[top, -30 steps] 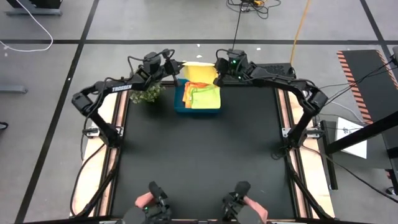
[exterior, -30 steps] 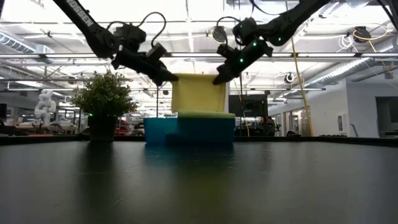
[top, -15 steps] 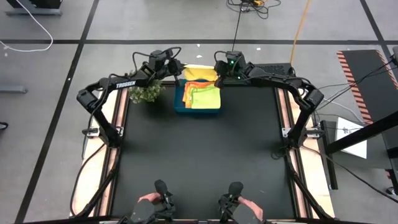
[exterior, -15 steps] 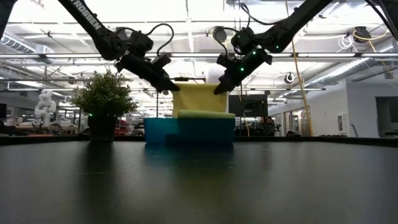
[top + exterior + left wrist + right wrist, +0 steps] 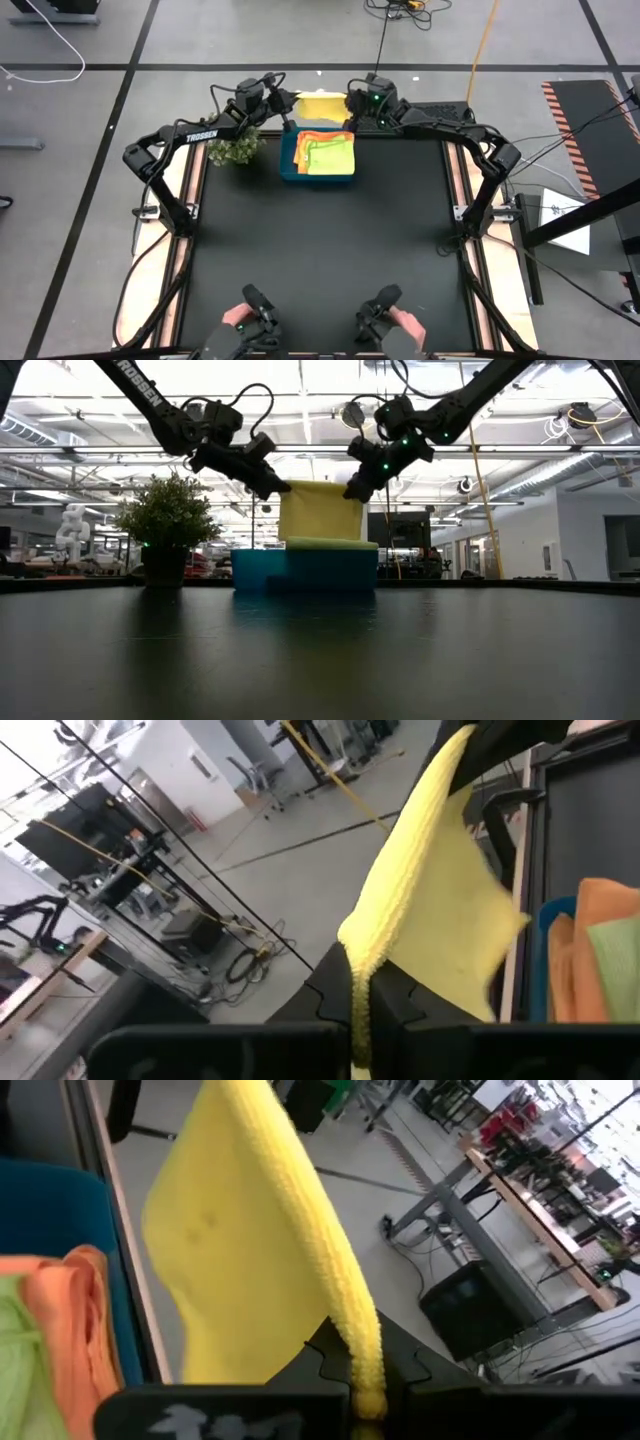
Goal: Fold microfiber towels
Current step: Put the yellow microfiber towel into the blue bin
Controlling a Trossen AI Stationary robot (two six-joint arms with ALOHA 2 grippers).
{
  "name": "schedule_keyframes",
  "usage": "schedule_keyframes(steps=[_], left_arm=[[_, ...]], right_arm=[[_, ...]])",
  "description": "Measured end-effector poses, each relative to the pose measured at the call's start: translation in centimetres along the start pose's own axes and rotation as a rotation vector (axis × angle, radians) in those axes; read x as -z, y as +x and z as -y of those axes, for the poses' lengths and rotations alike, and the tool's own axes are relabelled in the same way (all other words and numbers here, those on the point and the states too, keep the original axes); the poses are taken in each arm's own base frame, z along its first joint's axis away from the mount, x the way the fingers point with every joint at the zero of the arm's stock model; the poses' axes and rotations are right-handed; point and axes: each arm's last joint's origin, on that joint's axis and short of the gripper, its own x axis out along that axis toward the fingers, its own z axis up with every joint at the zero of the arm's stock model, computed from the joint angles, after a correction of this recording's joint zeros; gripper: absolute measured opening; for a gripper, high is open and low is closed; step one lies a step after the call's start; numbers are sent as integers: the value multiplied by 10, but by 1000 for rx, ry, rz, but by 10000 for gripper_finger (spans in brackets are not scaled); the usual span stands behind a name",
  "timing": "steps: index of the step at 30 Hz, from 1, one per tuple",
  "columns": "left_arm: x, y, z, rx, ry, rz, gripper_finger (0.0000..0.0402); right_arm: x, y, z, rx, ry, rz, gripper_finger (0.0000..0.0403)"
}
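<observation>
The left tool point(image 5: 283, 487) is pinched shut on one top corner of a yellow towel point(image 5: 320, 510), and the right tool point(image 5: 350, 490) is clamped shut on the other. Between them the towel hangs in the air as a flat sheet, above the far edge of the blue tray point(image 5: 305, 570) at the far side of the tabletop point(image 5: 320, 240). More towels, orange and lime green point(image 5: 330, 155), lie in the tray, and a small plant point(image 5: 165, 520) stands just left of it. To do this step well, I'd say both tools should stay level and keep the top edge taut. They should bring the sheet over the other towels in the tray and lower it slowly, so it lies flat without wrinkles.
</observation>
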Motion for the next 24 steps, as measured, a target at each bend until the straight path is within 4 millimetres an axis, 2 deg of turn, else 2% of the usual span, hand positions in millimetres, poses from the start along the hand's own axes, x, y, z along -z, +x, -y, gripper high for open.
schedule_keyframes(steps=[6,11,14,19,24], left_arm=[[5,0,4,40,-30,-47,7],[13,-1,20,153,-26,-169,4],[11,-7,24,204,-37,-215,6],[-8,-21,30,270,-33,-213,4],[-35,-38,36,306,-12,-172,4]], right_arm=[[4,0,0,-53,37,-7,0],[2,-3,-25,-200,-11,-64,0],[-3,-7,-41,-259,-47,-83,0],[-14,-14,-66,-332,-102,-75,0],[-23,-18,-79,-317,-145,-81,0]])
